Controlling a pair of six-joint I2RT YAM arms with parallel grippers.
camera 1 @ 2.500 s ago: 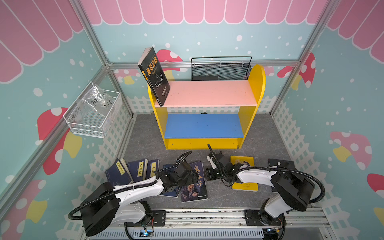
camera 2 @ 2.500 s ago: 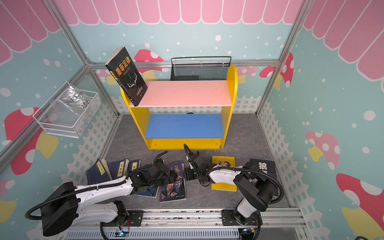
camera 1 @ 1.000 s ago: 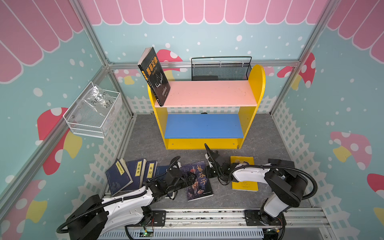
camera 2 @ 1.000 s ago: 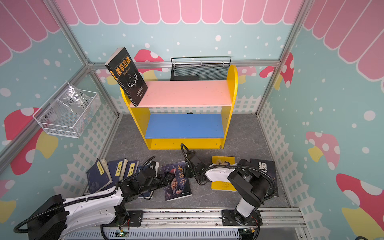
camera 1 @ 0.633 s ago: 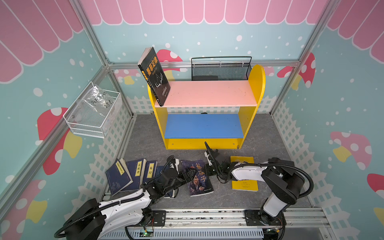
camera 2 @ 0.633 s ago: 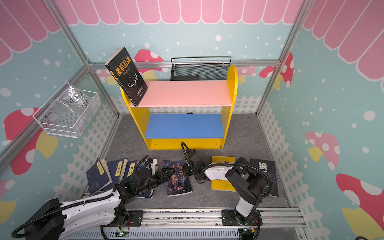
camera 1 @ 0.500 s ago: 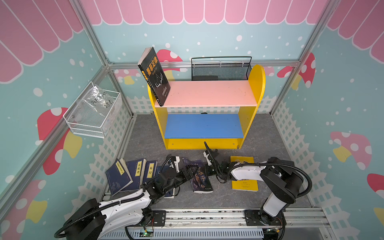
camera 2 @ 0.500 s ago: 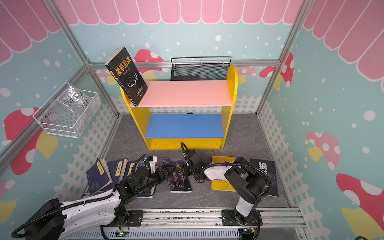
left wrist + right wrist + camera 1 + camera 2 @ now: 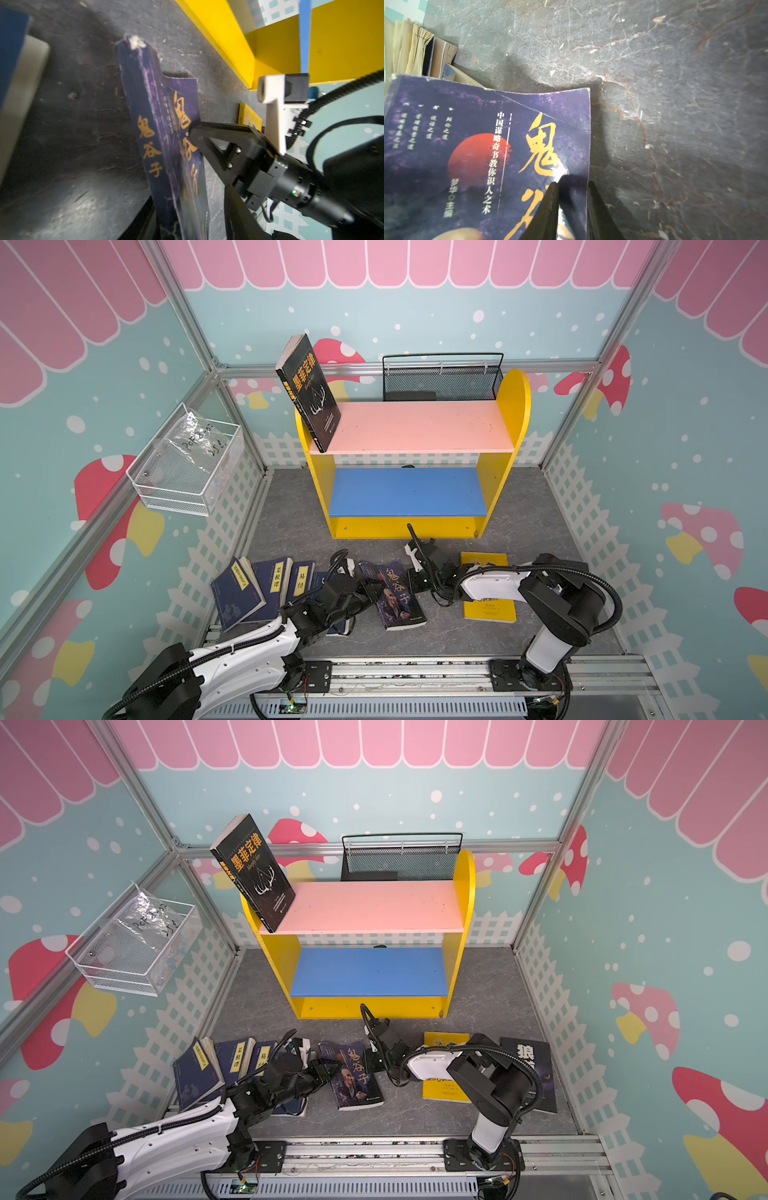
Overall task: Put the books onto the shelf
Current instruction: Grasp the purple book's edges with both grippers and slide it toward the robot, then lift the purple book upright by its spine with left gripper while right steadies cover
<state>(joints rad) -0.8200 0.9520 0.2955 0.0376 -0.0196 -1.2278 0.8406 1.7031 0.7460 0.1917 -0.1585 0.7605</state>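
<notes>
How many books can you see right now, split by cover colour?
Navy books with yellow labels: 4, one mostly under the left arm
Black books: 2, the tilted black book on the shelf and the flat black book at far right
Yellow book: 1
Dark portrait-cover book: 1
Total: 8
</notes>
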